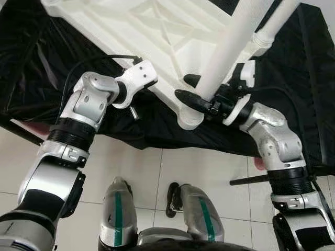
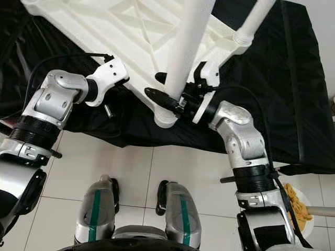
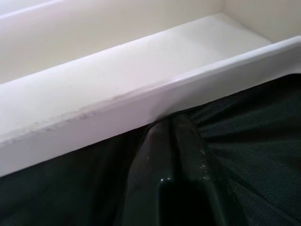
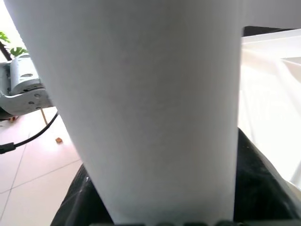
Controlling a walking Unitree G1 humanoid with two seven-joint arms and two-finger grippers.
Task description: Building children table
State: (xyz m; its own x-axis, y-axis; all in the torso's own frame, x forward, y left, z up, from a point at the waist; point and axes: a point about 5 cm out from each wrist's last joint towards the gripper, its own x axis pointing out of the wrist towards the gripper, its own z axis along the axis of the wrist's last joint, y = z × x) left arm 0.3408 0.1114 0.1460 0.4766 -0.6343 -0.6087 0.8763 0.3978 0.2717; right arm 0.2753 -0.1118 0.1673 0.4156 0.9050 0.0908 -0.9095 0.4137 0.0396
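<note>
Two white table legs stand up from the overturned white tabletop [image 1: 157, 31] lying on black cloth [image 1: 31, 57]. Right gripper [image 1: 194, 90] clamps the nearer leg [image 1: 230, 47], one finger on each side. Left wrist view: left gripper's [image 3: 171, 155] fingers lie together under the tabletop's rim. Right wrist view: leg close before the camera.

The way over the overturned white tabletop [image 1: 152, 36] is blocked by two upright table legs [image 1: 233, 44]; black cloth [image 1: 31, 57] beside it lies open.
</note>
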